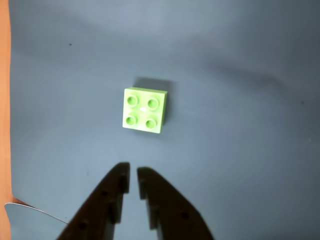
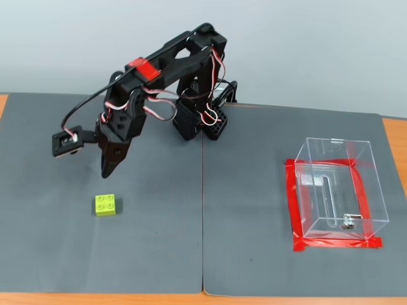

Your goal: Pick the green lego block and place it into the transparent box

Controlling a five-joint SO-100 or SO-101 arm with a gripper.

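**Tool poised above green brick, fingers nearly together**

The arm's tool (image 2: 109,170) hangs over the grey mat, its two dark fingers (image 1: 116,192) drawn almost together with only a thin slit between the tips, holding nothing. In the wrist view the green lego block (image 1: 144,110) lies studs-up just beyond the tips, apart from them; in the fixed view it sits on the mat (image 2: 159,254) a little below the tool and to the left of the mat's centre seam. The transparent box (image 2: 337,187) stands well apart on the right side of the desk (image 2: 394,136), ringed at its foot by red tape (image 2: 294,203).

The risk from here looks plain: if the tool descends with so narrow a gap, the tips would likely strike the brick's top or nudge it aside rather than straddle it. The block also sits slightly skewed to the fingers, so a grip taken off-square could twist it loose on the long carry to the box.
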